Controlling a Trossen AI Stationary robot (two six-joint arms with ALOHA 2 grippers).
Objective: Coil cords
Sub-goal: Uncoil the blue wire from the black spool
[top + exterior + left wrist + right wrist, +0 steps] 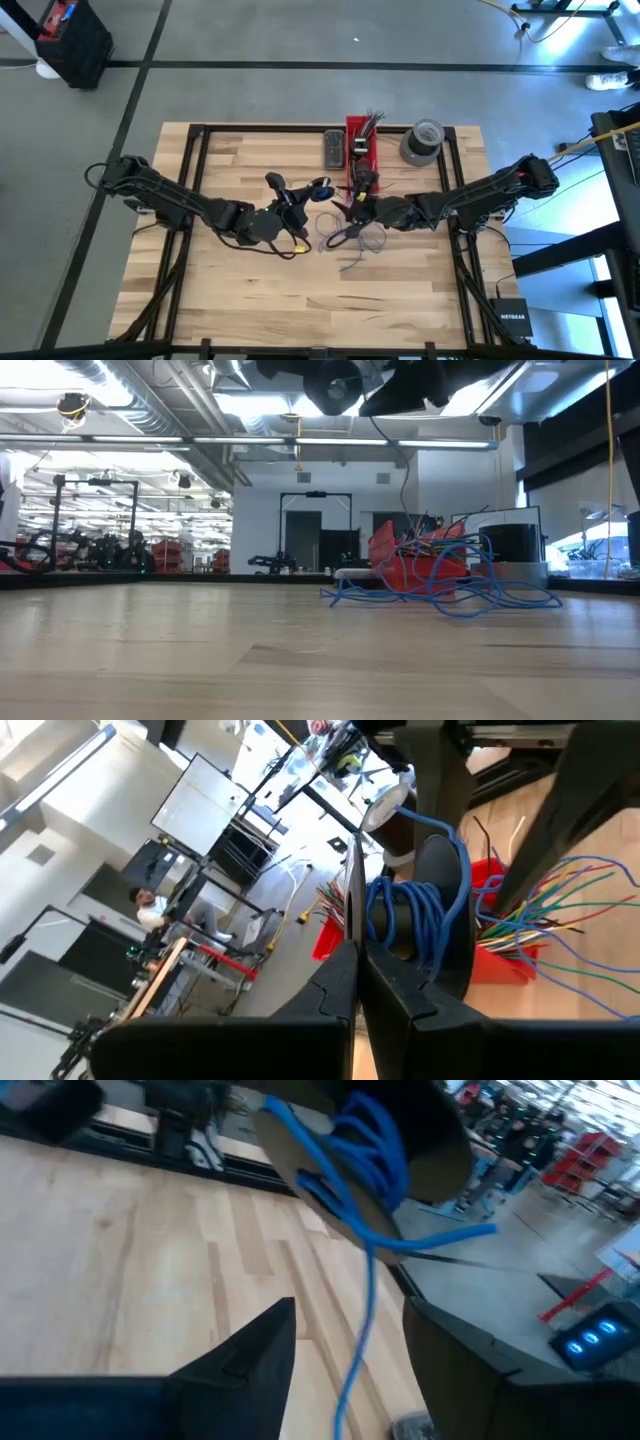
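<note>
A blue cord [405, 905] is wound in several turns around a black spool held by my left gripper [358, 975], which is shut and raised above the table's middle [300, 198]. The coil also shows in the high view [320, 186] and the right wrist view [365, 1135]. From the coil one strand [358, 1320] hangs down through the gap of my open right gripper [350, 1365], which stands just right of the coil [355, 206]. The rest of the cord [440, 592] lies in loose loops on the table [352, 238]. My left gripper carries the blue coil wound around the spool, held at the fingertips and clear of the table. Whether the shut fingers also pinch a strand, I cannot tell. My right gripper: the strand runs between its fingers; I cannot tell whether it touches them.
A red bin [360, 145] with short multicoloured wire ends [560, 910] stands at the far middle, a dark block [333, 148] to its left and a grey tape roll [422, 140] to its right. Bare wood lies at the near side [300, 300].
</note>
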